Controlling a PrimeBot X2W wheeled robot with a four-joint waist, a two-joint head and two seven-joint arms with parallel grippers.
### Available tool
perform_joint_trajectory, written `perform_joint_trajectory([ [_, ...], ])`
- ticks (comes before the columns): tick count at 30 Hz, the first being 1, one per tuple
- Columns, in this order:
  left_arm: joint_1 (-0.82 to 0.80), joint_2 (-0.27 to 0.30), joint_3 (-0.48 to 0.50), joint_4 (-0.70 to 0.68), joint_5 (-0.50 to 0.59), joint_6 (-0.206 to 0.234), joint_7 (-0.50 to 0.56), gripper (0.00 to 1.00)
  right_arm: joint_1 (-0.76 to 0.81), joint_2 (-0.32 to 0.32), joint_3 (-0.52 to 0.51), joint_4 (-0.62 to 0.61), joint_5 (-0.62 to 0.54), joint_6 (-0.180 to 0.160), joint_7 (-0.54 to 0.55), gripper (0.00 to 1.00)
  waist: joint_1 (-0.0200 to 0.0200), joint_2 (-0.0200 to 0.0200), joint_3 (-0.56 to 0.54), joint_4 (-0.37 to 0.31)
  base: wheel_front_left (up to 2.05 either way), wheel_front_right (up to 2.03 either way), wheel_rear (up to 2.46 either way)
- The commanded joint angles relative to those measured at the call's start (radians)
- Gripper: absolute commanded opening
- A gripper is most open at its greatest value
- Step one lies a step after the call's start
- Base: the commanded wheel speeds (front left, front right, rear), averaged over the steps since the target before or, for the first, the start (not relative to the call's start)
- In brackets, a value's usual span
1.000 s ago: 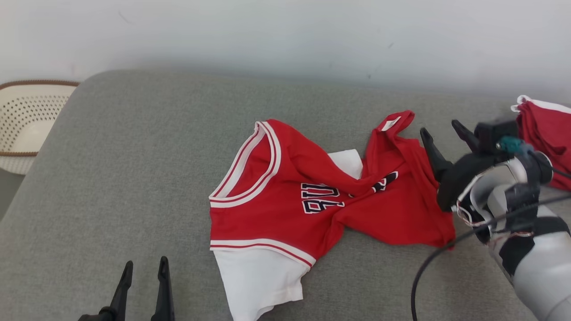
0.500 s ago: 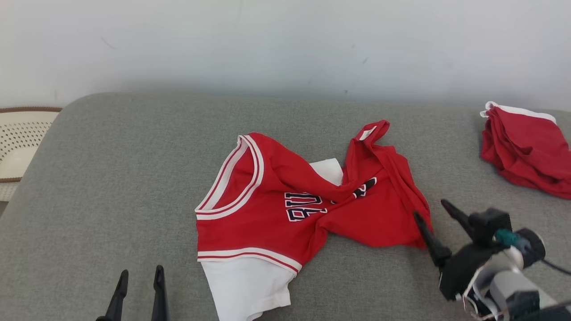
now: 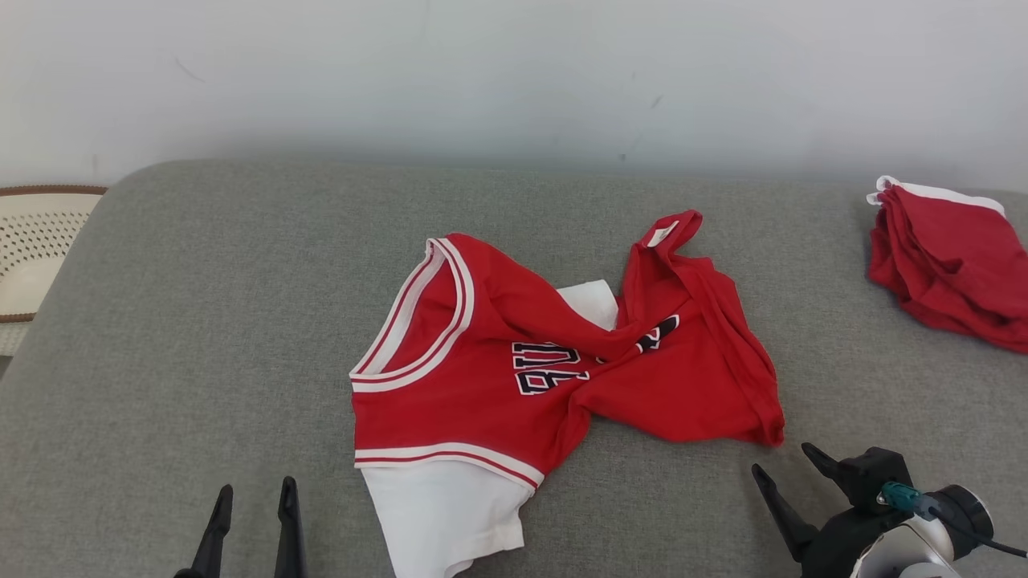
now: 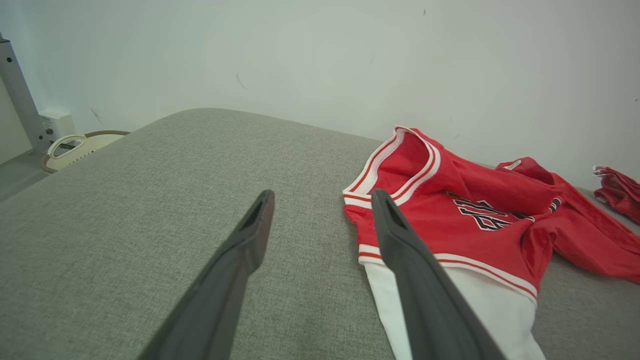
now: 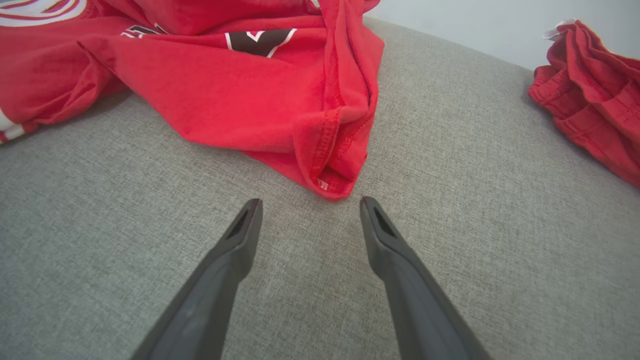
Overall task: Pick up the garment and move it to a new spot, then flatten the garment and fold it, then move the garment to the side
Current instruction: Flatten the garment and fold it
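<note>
Left fingers (image 4: 250, 240) and right fingers (image 5: 385, 240) gape wide, empty; right should pinch the nearest hem corner (image 5: 332, 180) of the twisted jersey (image 3: 554, 361) low against the couch (image 3: 201, 321), then draw outward.

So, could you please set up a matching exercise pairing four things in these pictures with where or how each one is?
Things: 1 jersey; 2 red cloth pile; 3 basket; 4 right gripper.
Places or states: a, off the left end of the cushion; b, crumpled mid-cushion; c, open, near the jersey's hem corner; d, far right of the cushion.
Pairs: 1-b, 2-d, 3-a, 4-c.
</note>
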Motion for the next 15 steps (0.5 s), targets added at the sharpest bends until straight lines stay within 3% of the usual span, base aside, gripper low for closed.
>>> perform_joint_trajectory([
  [1,0.005,0.000,0.002,0.001,-0.001,0.001,-0.001,1.00,0.005,0.006,-0.004,-0.001,-0.009,0.000,0.003,1.00,0.0000,0.0000,0.001,0.004,0.00,0.00,0.00],
  [15,-0.010,0.000,0.000,-0.003,0.000,-0.006,-0.001,1.00,-0.075,0.023,-0.018,0.095,-0.062,0.000,0.031,1.00,0.0000,0.0000,0.029,0.051,0.00,0.00,0.00],
])
